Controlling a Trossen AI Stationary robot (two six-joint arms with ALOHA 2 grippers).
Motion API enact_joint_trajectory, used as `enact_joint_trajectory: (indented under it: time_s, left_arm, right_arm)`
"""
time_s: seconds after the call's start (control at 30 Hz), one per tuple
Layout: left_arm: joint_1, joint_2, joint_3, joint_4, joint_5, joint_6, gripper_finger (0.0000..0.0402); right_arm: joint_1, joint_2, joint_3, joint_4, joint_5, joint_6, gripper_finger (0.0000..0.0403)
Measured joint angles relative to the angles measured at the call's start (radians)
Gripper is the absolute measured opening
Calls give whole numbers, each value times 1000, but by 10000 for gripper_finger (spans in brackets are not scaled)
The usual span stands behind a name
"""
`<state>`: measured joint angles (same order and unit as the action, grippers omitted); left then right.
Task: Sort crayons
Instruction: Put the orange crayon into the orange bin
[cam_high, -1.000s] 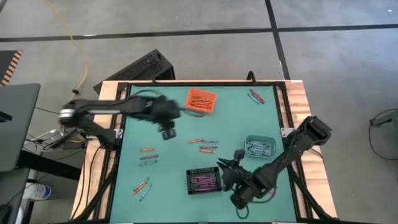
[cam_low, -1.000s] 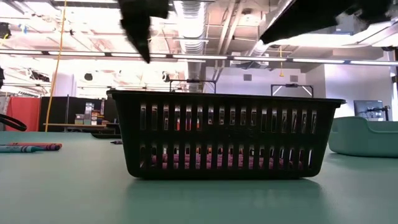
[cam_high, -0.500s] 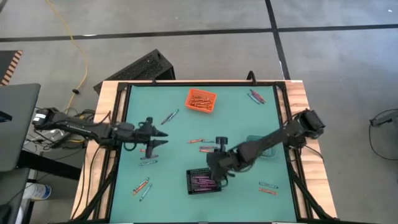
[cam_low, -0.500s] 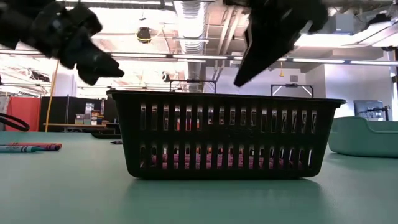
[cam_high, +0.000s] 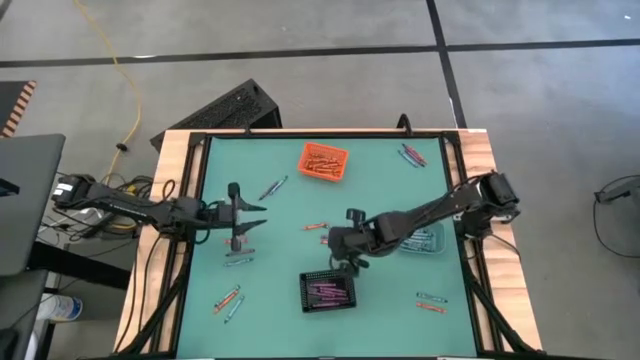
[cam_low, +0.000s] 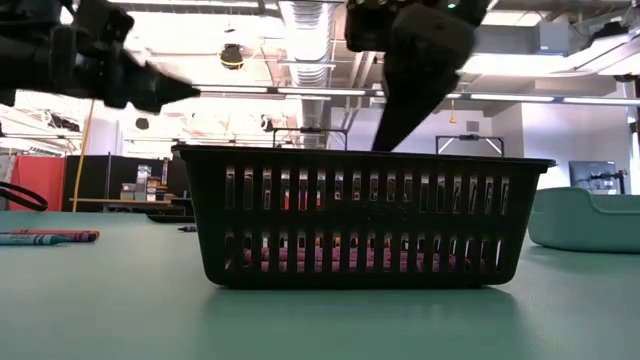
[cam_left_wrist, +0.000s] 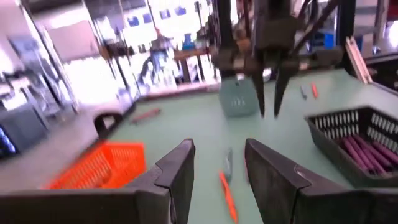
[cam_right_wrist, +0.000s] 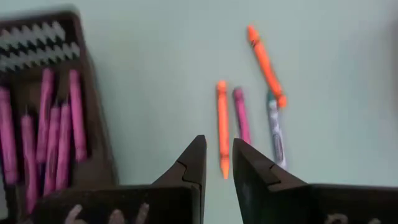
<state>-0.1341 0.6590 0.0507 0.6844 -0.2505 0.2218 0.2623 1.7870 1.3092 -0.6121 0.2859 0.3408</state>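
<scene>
Crayons lie loose on the green table: a cluster with two orange (cam_right_wrist: 222, 121), one purple (cam_right_wrist: 240, 115) and one blue-grey (cam_right_wrist: 275, 130) near the middle (cam_high: 330, 235). Others lie at the left (cam_high: 238, 260), near left (cam_high: 228, 300), far right (cam_high: 410, 155) and near right (cam_high: 430, 302). My right gripper (cam_right_wrist: 217, 152) points down just above the middle cluster, open by a narrow gap and empty; the high view (cam_high: 349, 243) shows it too. My left gripper (cam_left_wrist: 214, 165) is open and empty, held level above the table's left part (cam_high: 255, 215), pointing toward the right gripper.
A black slotted bin (cam_high: 328, 291) with purple crayons stands just near of the right gripper. An orange bin (cam_high: 323, 161) with orange crayons stands at the far middle. A teal bin (cam_high: 425, 240) lies partly under the right arm. Two crayons lie beyond the left gripper.
My right gripper has gone from the black bin's right side toward the table's left and far edge, to above the middle crayon cluster. My left gripper has swung from near the orange bin toward the table's left edge and tipped from pointing down to level.
</scene>
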Motion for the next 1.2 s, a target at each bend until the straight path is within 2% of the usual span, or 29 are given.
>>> enact_joint_trajectory:
  time_s: [0.2, 0.33, 0.4, 0.6, 0.73, 0.9, 1.07, 1.2]
  left_arm:
    - [0, 1, -7, -76, 72, -23, 132]
    - [0, 0, -7, -83, 43, 3, 132]
    - [0, 1, -7, -94, 18, 8, 132]
    - [0, -4, -8, -103, -22, 14, 132]
    - [0, -18, -8, -99, -23, 13, 132]
    - [0, -21, -7, -95, -20, 5, 132]
    - [0, -29, -7, -118, -18, 3, 132]
    - [0, -29, -7, -139, -18, 3, 132]
  right_arm:
    - [-76, 1, -31, 48, -51, 2, 70]
    - [-115, 1, -33, 82, -76, -2, 70]
    - [-124, 16, -41, 172, -76, -35, 70]
    - [-165, 107, -72, 490, -88, -274, 70]
    - [-214, 183, -33, 511, -132, -363, 77]
    - [-271, 247, 7, 464, -234, -390, 112]
    - [-312, 252, 10, 437, -311, -397, 158]
    - [-327, 245, 10, 419, -375, -398, 179]
